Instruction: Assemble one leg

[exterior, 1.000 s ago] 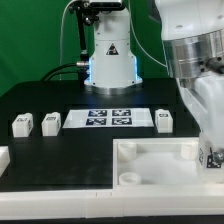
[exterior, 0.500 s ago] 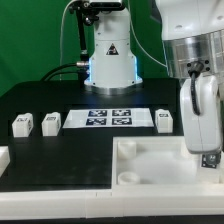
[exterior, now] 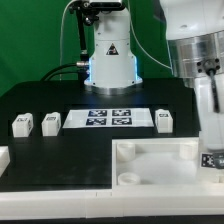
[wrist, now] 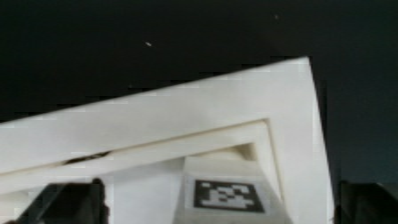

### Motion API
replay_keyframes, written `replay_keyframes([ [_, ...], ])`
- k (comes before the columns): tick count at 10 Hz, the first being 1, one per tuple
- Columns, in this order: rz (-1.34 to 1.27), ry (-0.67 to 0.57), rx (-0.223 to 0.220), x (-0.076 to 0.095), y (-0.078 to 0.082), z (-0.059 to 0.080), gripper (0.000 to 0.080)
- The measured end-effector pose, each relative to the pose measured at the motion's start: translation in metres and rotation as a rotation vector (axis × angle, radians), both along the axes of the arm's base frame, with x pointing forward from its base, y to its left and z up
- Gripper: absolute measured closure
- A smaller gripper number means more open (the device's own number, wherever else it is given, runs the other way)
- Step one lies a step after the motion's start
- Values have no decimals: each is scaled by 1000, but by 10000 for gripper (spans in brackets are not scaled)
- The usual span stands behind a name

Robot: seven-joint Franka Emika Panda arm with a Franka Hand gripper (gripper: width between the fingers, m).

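Black desk (exterior: 60, 100) under green backdrop: your claw (exterior: 212, 150) sits low at the exterior view's right, over the tray's (exterior: 150, 165) near right corner. It has released a leg (wrist: 222, 190), tag facing the wrist camera (fingertips are dark blurs at the frame's edge, so the release is my judgement). If it isn't seated, regrip it, keep the leg upright, line it over the corner socket, descend slowly, and don't release until it seats. Further out, one spare leg (exterior: 165, 119) lies beside the marker board (exterior: 108, 119); two more (exterior: 51, 123) (exterior: 22, 125) rest beyond it.
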State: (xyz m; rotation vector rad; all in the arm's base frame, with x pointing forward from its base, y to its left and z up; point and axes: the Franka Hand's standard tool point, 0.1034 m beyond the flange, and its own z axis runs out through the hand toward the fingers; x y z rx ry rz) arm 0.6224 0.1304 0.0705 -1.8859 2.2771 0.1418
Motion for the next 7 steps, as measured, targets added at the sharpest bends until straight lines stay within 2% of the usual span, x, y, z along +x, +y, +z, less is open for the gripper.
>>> replay_keyframes([
  [1, 48, -17, -1, -1, 2, 9, 151],
  [2, 201, -62, -11, 0, 3, 21, 151],
  [7, 232, -65, -14, -1, 3, 19, 151],
])
